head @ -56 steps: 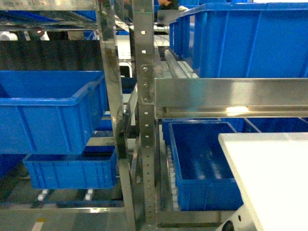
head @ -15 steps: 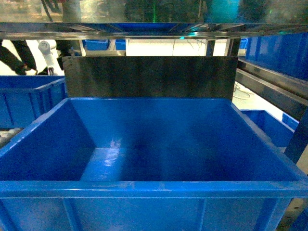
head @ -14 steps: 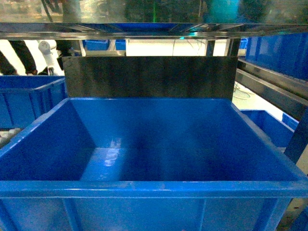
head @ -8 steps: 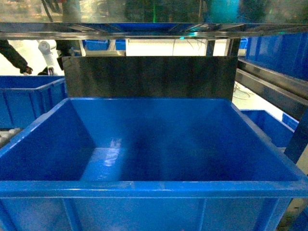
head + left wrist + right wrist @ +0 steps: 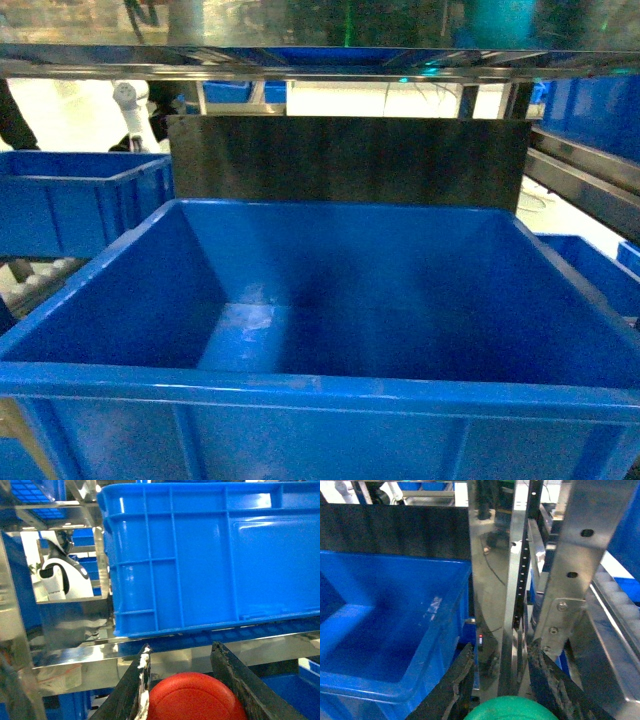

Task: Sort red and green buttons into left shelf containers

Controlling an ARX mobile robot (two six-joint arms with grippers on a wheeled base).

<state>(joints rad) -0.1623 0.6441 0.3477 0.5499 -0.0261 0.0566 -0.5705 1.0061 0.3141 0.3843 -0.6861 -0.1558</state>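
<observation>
My left pincer [image 5: 180,680] pinches the red button [image 5: 192,697], my right pincer [image 5: 500,685] the green button [image 5: 510,709]. Released short of the blue bin [image 5: 320,385], either could fall through the shelf.

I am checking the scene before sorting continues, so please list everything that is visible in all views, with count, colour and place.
large bin: one, bright blue, centre of head view, nothing visible inside.
side bins: at least two, blue, left and right behind it.
dark panel: one, black, behind the large bin.
shelf frame: steel, silver, around the bins.
red button: one, red cap, between the left gripper's fingers.
green button: one, green cap, between the right gripper's fingers.
left gripper: black, below a ribbed blue bin.
right gripper: black, beside a blue bin.
</observation>
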